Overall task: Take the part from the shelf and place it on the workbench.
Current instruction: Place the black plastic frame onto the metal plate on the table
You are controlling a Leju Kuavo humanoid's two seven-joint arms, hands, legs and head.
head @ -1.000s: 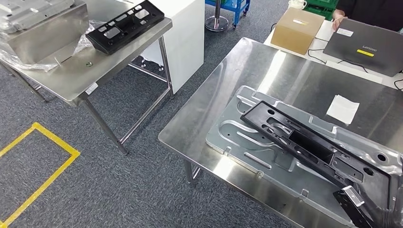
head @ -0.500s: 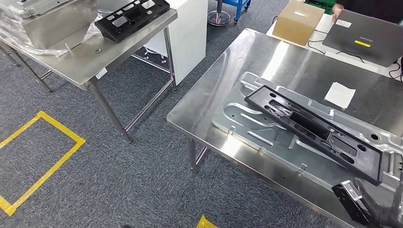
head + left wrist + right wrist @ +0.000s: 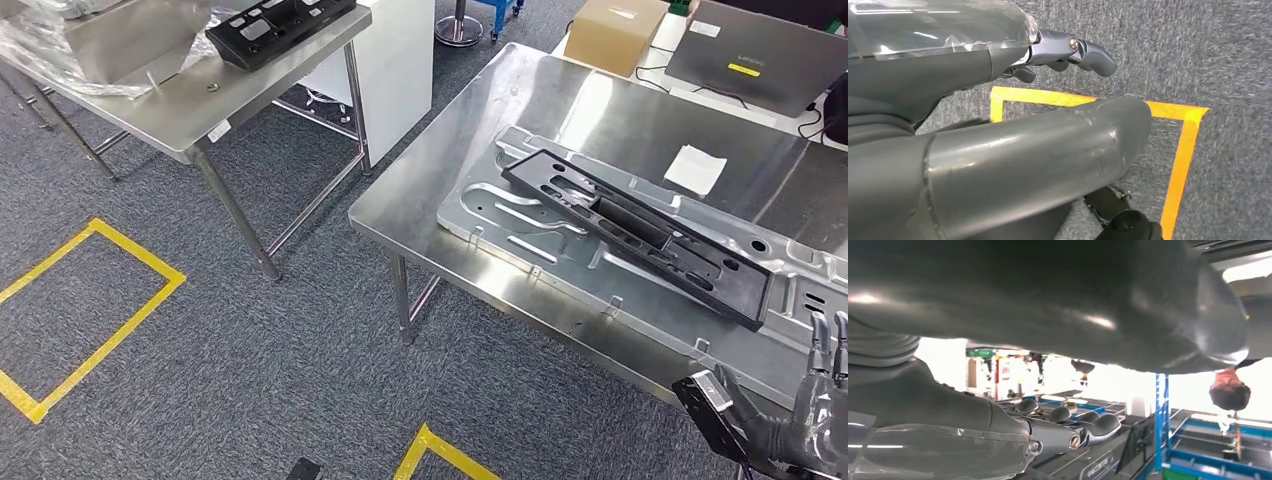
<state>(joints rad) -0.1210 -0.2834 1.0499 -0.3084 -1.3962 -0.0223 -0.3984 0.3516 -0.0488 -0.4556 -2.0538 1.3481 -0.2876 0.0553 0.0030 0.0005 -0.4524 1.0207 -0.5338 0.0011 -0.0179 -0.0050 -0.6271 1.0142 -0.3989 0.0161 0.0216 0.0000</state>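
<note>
Black part (image 3: 640, 232) lies flat on silver stamped panel (image 3: 560, 270) on steel workbench (image 3: 450, 175), w/ white paper (image 3: 695, 168) just beyond it. Right hand (image 3: 815, 405) sits at bench's near edge, apart from part, fingers spread, holding nothing. Left hand (image 3: 1068, 52) hangs over carpet & yellow floor tape (image 3: 1178, 150), fingers loosely curled, empty. Second black part (image 3: 280, 25) rests on far table (image 3: 190, 110).

Workbench (image 3: 450, 170) right of centre; metal panel (image 3: 520, 215) lies flat on it, long part (image 3: 630, 232) diagonally across panel. Paper slip (image 3: 695, 168) behind panel; box (image 3: 612, 30) and laptop (image 3: 755, 55) farther back, seemingly on adjoining surface. Second table (image 3: 190, 115) far left, another part (image 3: 280, 25) on it. Floor tape (image 3: 95, 300) near left
</note>
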